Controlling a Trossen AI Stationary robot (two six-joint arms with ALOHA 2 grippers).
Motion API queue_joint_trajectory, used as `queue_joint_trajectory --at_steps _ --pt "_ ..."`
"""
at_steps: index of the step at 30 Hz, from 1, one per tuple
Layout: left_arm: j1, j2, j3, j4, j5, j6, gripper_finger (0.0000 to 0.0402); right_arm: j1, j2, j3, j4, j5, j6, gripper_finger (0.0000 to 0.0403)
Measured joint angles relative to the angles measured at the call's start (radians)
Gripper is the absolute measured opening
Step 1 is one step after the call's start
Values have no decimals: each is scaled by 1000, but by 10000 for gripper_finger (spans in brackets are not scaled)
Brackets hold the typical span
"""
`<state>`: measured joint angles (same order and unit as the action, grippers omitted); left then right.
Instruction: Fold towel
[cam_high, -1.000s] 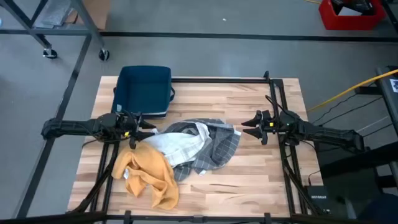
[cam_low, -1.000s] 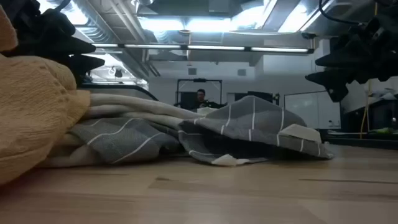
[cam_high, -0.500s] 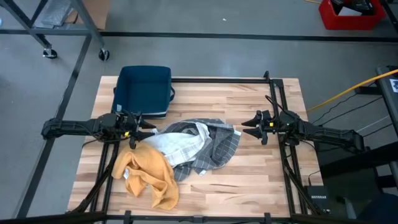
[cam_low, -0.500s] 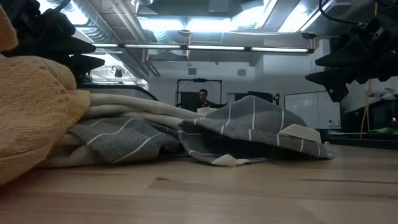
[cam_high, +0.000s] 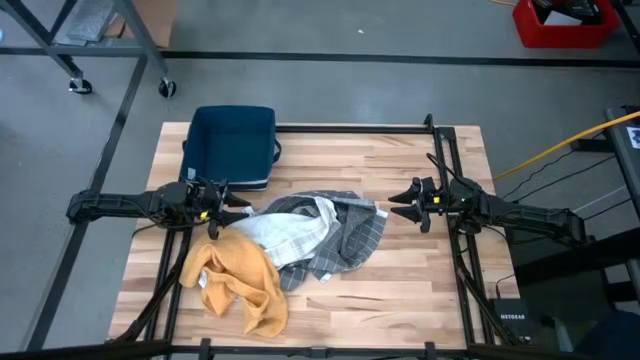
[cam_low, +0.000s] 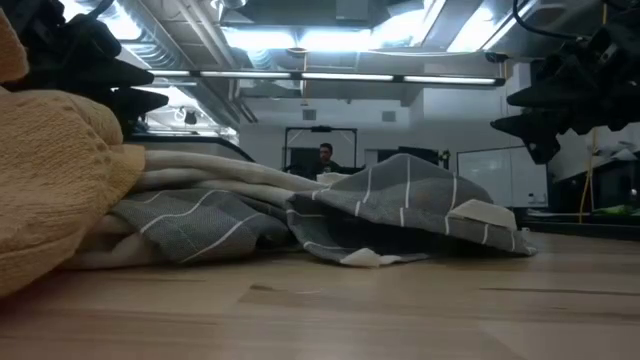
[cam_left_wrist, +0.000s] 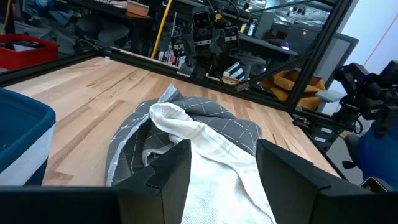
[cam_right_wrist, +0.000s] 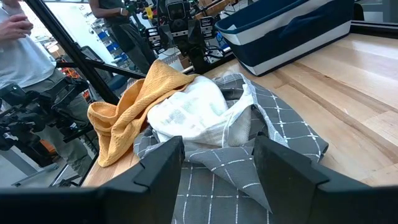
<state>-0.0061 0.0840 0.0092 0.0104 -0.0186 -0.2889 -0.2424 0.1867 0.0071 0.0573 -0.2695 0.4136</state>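
Observation:
Three towels lie in one crumpled heap on the wooden table (cam_high: 420, 290): a grey checked towel (cam_high: 350, 235), a white towel (cam_high: 290, 232) on top of it, and an orange towel (cam_high: 240, 285) at the near left. My left gripper (cam_high: 240, 207) hovers open at the heap's left side, pointing level over the white towel (cam_left_wrist: 211, 155). My right gripper (cam_high: 397, 205) hovers open just right of the grey towel (cam_right_wrist: 273, 143), above the table. Neither holds anything.
A dark blue bin (cam_high: 232, 145) stands at the table's far left, just behind my left gripper. Black frame rails (cam_high: 455, 260) run along the table's sides. Bare wood lies right of the heap and along the near edge. People (cam_right_wrist: 25, 50) stand in the room beyond the table.

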Motion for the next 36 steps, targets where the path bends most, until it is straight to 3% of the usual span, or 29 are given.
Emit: queue_joint_trajectory --at_steps 36 --pt "0 0 0 0 0 0 172 0 0 0 0 12 0 202"
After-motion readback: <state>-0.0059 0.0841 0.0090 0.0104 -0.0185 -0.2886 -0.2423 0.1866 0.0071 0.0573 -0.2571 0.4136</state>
